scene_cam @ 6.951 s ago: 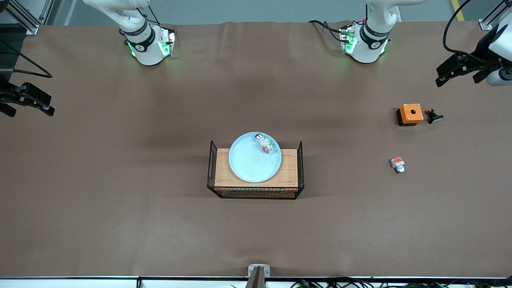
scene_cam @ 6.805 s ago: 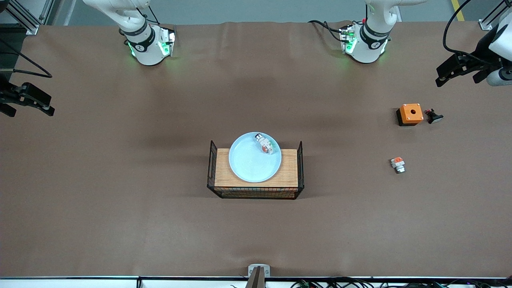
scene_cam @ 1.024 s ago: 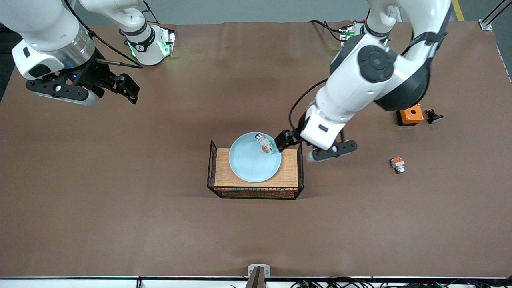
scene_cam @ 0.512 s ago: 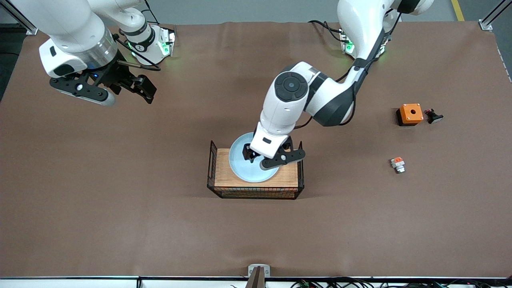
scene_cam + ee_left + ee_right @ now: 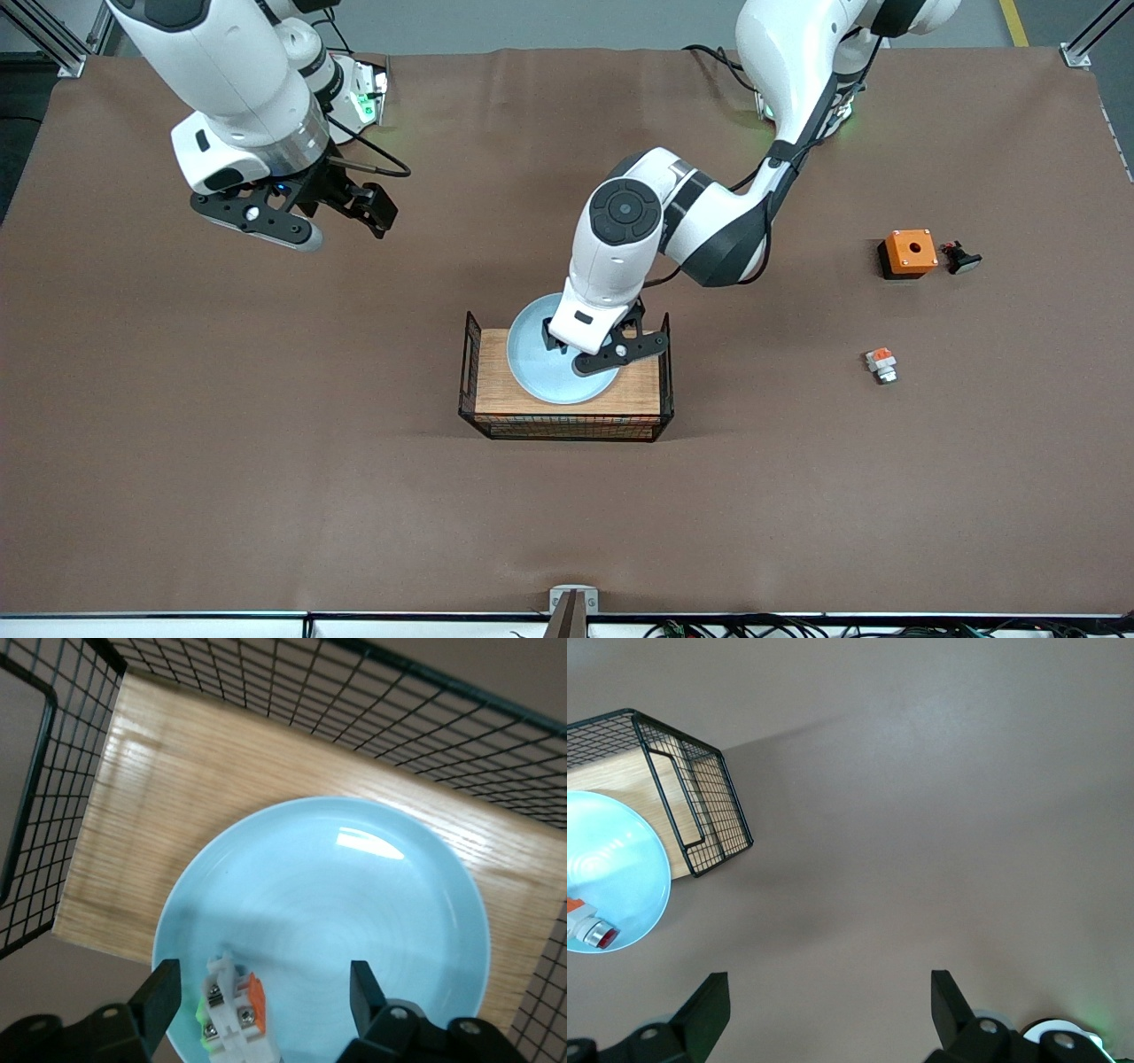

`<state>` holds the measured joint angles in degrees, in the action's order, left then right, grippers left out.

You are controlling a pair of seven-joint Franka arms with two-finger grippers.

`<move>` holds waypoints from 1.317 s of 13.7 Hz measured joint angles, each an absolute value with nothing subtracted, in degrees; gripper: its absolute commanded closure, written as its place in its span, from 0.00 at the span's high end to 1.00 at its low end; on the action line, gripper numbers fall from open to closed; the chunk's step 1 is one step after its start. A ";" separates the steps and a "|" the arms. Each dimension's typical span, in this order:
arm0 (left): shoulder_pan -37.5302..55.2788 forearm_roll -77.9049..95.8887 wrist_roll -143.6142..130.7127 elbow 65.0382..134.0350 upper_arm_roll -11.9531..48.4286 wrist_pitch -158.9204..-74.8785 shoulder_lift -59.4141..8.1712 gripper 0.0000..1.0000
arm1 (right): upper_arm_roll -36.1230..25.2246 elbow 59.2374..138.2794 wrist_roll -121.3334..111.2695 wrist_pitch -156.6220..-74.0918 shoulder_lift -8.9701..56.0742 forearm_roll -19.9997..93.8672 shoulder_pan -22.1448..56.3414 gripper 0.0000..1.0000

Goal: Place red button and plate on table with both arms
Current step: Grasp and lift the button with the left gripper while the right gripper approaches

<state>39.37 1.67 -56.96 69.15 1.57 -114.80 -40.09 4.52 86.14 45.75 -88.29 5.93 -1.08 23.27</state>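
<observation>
The pale blue plate [image 5: 530, 359] sits on the small wooden-topped wire rack [image 5: 492, 385] in the middle of the brown table [image 5: 266, 461]. My left gripper [image 5: 580, 344] is low over the plate and open; it hides the red button in the front view. In the left wrist view the red button [image 5: 235, 1014] lies in the plate [image 5: 354, 921] near its rim, between the open fingers [image 5: 164, 997], untouched. My right gripper [image 5: 370, 208] is open and empty over bare table toward the right arm's end. The right wrist view shows its gripper [image 5: 830, 997], the plate [image 5: 607, 864] and the button [image 5: 586, 926].
An orange box [image 5: 908, 252], a black push-button [image 5: 962, 259] and a squat white piece with an orange top [image 5: 881, 364] lie toward the left arm's end. The rack has raised wire end walls [image 5: 469, 368].
My left arm has swung in and come down over the plate, covering the red button. My right gripper has moved from the table's end toward the rack.
</observation>
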 measured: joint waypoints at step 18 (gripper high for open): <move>38.48 1.73 -62.03 66.84 1.13 -108.37 -37.15 0.00 | 4.53 86.16 64.73 -90.93 9.65 -1.08 28.97 0.99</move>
<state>38.48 1.73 -62.03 66.84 1.13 -108.37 -37.15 4.53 86.16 64.73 -90.93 9.65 -1.08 28.97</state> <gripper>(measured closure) 0.665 0.004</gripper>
